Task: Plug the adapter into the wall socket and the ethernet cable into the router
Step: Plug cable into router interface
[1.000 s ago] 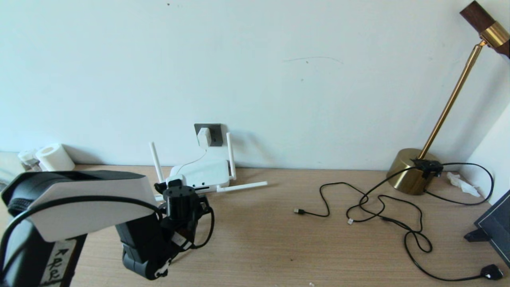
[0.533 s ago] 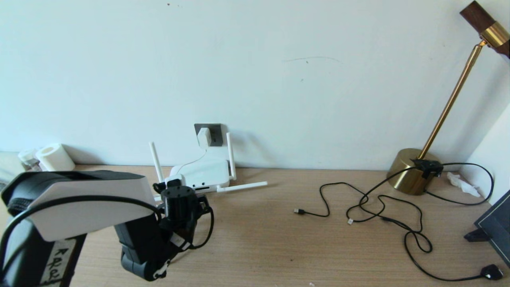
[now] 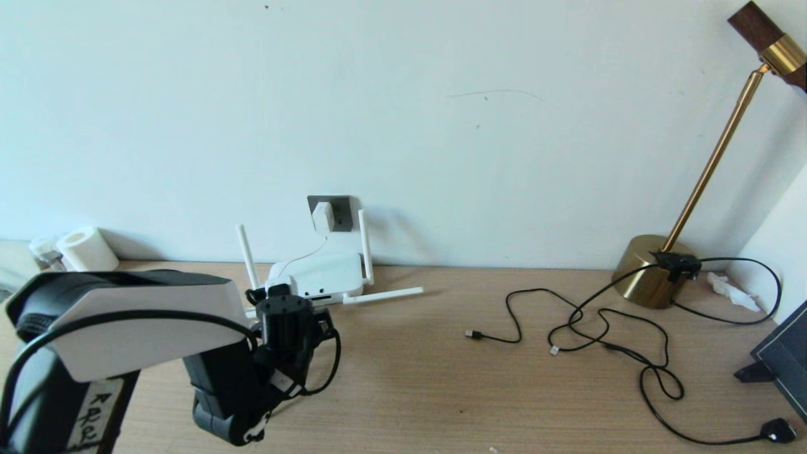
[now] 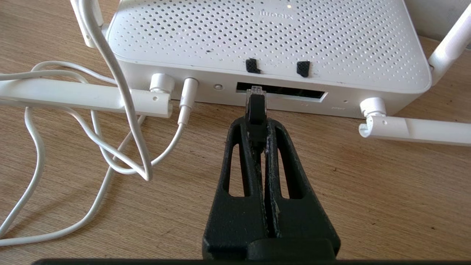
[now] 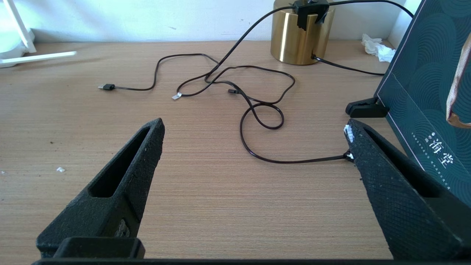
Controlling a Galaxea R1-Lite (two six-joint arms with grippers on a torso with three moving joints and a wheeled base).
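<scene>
Since a second ago the left arm has shifted only slightly in the head view, its white forearm cover sitting a touch lower, while everything on the desk lies as before.

The left gripper (image 4: 257,127) is low over the wooden desk (image 3: 441,378), right in front of the router (image 4: 272,40). Its jaws are pressed together on the black boot of the ethernet cable (image 4: 255,110), and the clear clip plug at the cable's end touches the left end of the long dark port slot in the router's front edge. Whether the plug is fully seated cannot be told.

The router lies flat against the wall, below the wall socket (image 3: 340,211). The adapter (image 3: 323,217) sits plugged into the left part of the socket, and its thin white cord (image 4: 110,147) runs down to a round white plug in the router's front, just beside the port slot, with loose loops lying on the desk.

The right gripper (image 5: 254,136) hovers above bare desk on the right side, well apart from the router, its jaws spread wide and holding nothing. Beyond it thin black cables (image 5: 228,81) lie tangled near a brass lamp base (image 5: 300,36), and a dark green box (image 5: 427,92) stands at the right edge.
</scene>
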